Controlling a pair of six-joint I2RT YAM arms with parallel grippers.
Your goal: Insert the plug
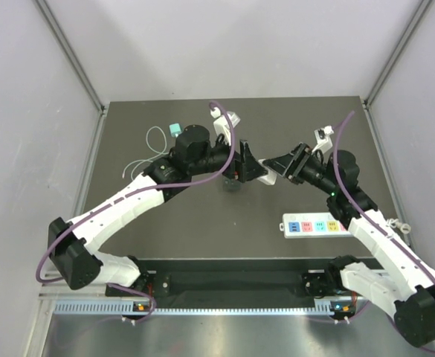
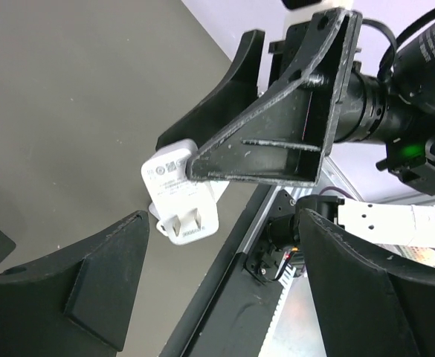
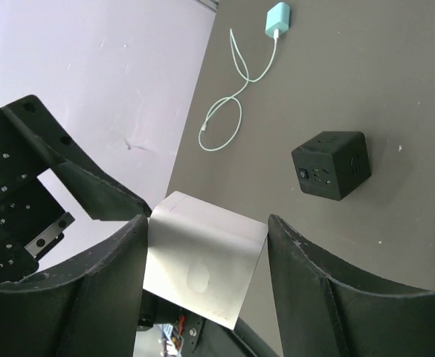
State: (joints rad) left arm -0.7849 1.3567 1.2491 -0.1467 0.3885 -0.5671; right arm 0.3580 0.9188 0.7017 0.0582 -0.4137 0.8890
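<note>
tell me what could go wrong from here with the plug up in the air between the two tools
1. The plug is pinched in mid-air by the right tool, with the open left tool close by. A mistimed handover could drop it.
2. The two tools nearly touch, so their fingers may collide.
3. Nothing visibly holds the cube, so it may slide if the plug is pushed into it.

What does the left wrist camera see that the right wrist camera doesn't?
Only the left wrist view shows the two metal prongs on the white plug and the open left gripper. Only the right wrist view shows the whole black cube socket, the teal charger and its white cable. Both show the white plug pinched in the right gripper.
</note>
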